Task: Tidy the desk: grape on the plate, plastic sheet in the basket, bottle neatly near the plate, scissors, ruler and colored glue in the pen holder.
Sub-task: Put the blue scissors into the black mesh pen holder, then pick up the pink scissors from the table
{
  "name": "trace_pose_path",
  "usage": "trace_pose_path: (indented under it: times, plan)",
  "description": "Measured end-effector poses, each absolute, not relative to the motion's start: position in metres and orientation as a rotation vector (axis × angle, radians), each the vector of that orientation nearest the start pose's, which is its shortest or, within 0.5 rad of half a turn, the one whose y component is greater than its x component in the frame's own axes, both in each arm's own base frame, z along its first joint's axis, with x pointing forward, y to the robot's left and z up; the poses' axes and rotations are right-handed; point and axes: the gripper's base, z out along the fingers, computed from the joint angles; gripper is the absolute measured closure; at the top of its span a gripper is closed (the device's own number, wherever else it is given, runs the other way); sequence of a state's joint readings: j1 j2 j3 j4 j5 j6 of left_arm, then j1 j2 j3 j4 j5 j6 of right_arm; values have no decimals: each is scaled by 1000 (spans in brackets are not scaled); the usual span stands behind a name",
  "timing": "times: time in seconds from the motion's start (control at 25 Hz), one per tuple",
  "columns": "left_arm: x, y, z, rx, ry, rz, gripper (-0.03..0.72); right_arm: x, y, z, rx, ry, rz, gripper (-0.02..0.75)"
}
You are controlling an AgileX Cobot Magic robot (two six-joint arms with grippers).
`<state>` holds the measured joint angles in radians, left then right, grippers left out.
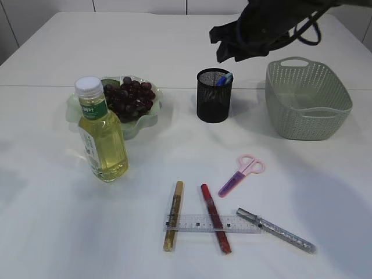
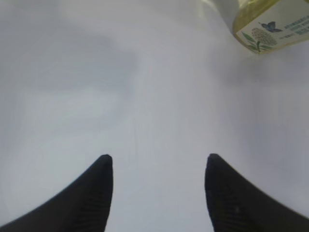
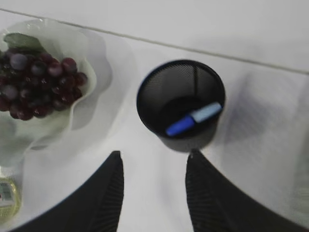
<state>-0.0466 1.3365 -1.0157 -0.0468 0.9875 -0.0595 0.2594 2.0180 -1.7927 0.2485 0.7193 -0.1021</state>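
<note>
A bunch of dark grapes (image 1: pixel 129 97) lies on the pale green plate (image 1: pixel 152 119). The bottle (image 1: pixel 102 132) of yellow liquid stands upright just in front of the plate. The black mesh pen holder (image 1: pixel 213 96) contains a blue glue stick (image 3: pixel 192 119). Pink-and-purple scissors (image 1: pixel 242 174) lie on the table. A clear ruler (image 1: pixel 244 224) lies across the gold glue (image 1: pixel 173 214) and red glue (image 1: pixel 214 216), with a silver glue (image 1: pixel 278 230) to their right. My right gripper (image 3: pixel 154 157) hovers open and empty above the pen holder (image 3: pixel 181 99). My left gripper (image 2: pixel 158 162) is open over bare table. No plastic sheet shows.
A grey-green woven basket (image 1: pixel 308 100) stands at the right, beside the pen holder. My right arm (image 1: pixel 261 26) hangs above the back of the table. The bottle's label (image 2: pixel 270 31) shows at the upper right of the left wrist view.
</note>
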Motion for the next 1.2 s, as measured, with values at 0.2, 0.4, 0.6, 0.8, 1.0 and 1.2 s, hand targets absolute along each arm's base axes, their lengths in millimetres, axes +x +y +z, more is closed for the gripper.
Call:
trace_pose_path:
  times: [0.2, 0.4, 0.6, 0.8, 1.0, 1.2]
  plan:
    - [252, -15, 285, -45, 2795, -89, 254, 419, 127, 306, -134, 2584, 309, 391]
    - [252, -15, 285, -46, 2793, -90, 256, 396, 144, 301, -19, 2770, 224, 391]
    - [252, -16, 285, -46, 2784, -91, 261, 377, 171, 298, 53, 2837, 111, 391]
    - [252, -16, 285, -46, 2784, -91, 263, 371, 180, 296, 127, 2831, 70, 391]
    - [253, -16, 285, -47, 2783, -92, 263, 367, 177, 290, 112, 2852, 33, 391]
    - [253, -16, 285, -47, 2776, -93, 263, 355, 171, 282, 105, 2898, 13, 391]
